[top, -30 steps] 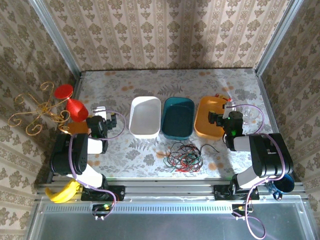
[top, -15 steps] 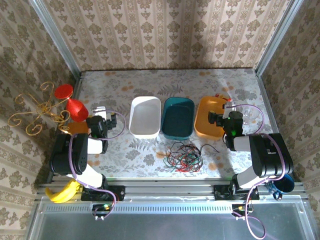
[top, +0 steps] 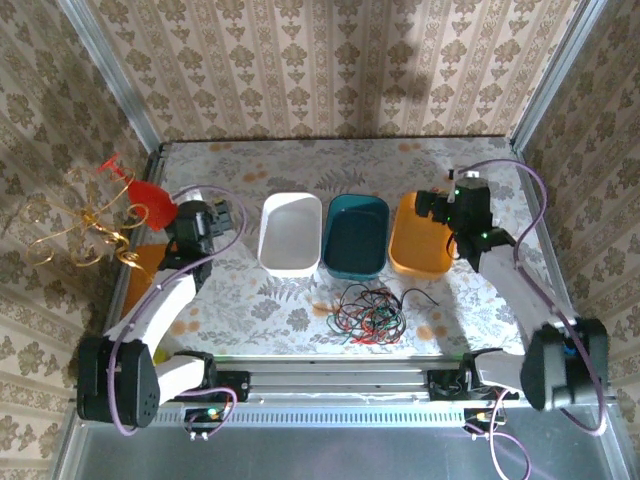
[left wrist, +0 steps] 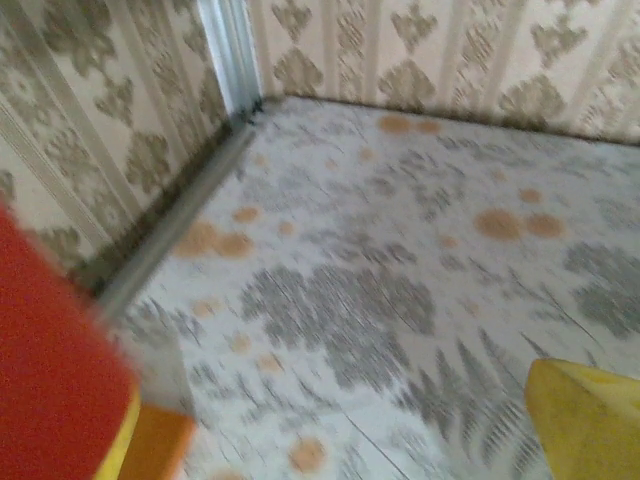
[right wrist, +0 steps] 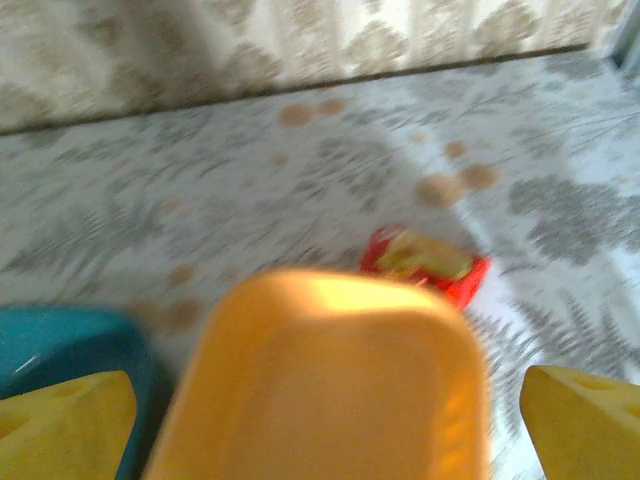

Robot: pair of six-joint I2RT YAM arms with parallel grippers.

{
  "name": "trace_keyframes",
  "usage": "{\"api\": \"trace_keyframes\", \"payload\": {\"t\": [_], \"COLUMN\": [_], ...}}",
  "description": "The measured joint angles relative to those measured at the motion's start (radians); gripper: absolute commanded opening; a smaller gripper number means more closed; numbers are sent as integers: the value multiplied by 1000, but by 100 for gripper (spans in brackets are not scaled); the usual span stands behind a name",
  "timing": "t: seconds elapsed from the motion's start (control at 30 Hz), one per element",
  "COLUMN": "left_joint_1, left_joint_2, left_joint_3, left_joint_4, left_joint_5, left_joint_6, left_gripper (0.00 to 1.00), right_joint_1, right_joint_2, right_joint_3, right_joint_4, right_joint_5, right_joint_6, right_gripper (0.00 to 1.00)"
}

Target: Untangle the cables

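Left gripper (top: pixel 222 218) wide open, holding nothing, near a red cup (top: pixel 150 197), right gripper (top: pixel 430 206) wide open and empty over the orange tub (top: pixel 418 248), a blurry red thing (right wrist: pixel 425 262), maybe a packet, just behind it, the cables (top: pixel 368 312) in a tangled pile on the bench (top: pixel 300 160) in front of the teal tub (top: pixel 356 238)

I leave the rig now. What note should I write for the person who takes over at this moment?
The left hand is open and empty, above the left side of the table.
The right hand is open and empty, above the orange plastic tray.
The thin red, green and black cables lie in one tangled heap on the table, in front of the teal plastic tray, apart from both hands.
Done: nothing yet.
Left: grasp the cables and pull them apart.
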Motion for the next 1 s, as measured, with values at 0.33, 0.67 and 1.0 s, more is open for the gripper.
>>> {"api": "trace_keyframes", "payload": {"t": [0.33, 0.67, 1.0], "left_joint_1": [-642, -790, -911], "left_joint_2": [34, 140, 108], "left_joint_3": [-127, -77, -77], "left_joint_4": [-104, -88, -85], "left_joint_5": [-51, -51, -3], "left_joint_6": [-321, -312, -179], "left_gripper": [100, 100, 100], "right_joint_1": [545, 657, 657], "right_joint_2": [-215, 5, 121], "right_joint_3": [-76, -93, -85], "right_joint_4": [-359, -375, -360], "right_joint_5": [-35, -109, -122], "right_joint_6": [119, 143, 127], "right_gripper": [64, 56, 17]}}
